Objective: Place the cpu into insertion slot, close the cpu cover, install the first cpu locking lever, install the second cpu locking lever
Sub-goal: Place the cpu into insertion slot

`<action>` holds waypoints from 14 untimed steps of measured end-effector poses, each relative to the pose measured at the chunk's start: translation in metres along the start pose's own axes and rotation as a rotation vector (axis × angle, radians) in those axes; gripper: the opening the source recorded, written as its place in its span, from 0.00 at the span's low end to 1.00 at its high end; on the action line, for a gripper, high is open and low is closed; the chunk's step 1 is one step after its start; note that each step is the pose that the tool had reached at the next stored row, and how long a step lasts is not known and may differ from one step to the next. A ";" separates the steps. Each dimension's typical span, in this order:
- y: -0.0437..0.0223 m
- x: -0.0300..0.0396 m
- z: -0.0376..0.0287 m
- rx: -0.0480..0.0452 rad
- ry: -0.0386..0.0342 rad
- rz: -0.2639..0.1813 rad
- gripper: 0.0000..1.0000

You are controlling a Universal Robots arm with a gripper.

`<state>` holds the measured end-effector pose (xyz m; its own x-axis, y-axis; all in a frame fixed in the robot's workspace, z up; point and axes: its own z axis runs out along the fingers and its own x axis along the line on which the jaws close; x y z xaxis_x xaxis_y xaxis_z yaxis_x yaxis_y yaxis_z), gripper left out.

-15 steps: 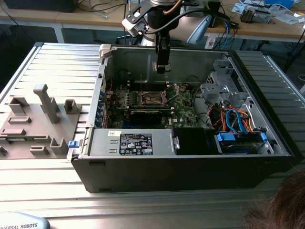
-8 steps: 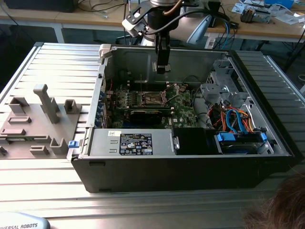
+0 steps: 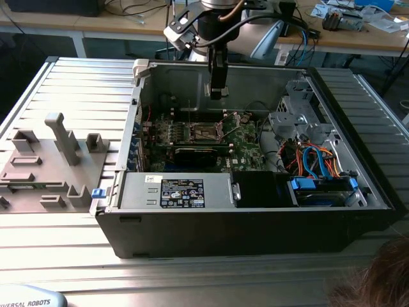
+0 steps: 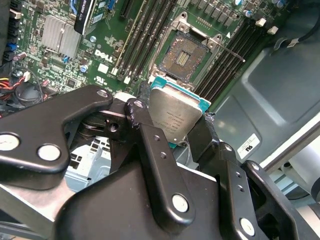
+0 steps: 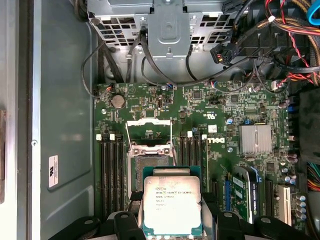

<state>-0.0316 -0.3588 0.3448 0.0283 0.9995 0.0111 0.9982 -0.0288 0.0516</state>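
Overhead, the pincer (image 3: 217,91) grips the cpu (image 5: 172,205) by its edges, holding it above the green motherboard (image 5: 220,107) inside the open computer case (image 3: 255,236). On that board the insertion slot (image 4: 186,54) lies bare, its cpu cover (image 5: 148,131) raised.

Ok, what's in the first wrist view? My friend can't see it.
A black pincer grips a small square chip with a silver-grey metal top, holding it over a green motherboard. Beyond the chip, the small dark square socket lies uncovered, its thin silver frame cover flipped up.
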 end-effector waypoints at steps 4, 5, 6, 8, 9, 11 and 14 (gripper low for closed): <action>-0.0001 0.0000 0.0008 0.0000 0.0001 0.000 0.54; 0.0000 0.0000 0.0010 0.0000 0.0000 0.000 0.54; -0.0001 0.0000 0.0011 0.0000 0.0001 0.000 0.54; -0.0001 0.0000 0.0017 0.0000 0.0001 0.000 0.54; -0.0001 0.0000 0.0019 0.0000 0.0000 0.000 0.54; -0.0001 0.0000 0.0025 0.0000 0.0000 0.000 0.54; -0.0002 0.0000 0.0029 0.0000 0.0001 0.000 0.54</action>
<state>-0.0316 -0.3588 0.3418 0.0283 0.9995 0.0111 0.9983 -0.0288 0.0516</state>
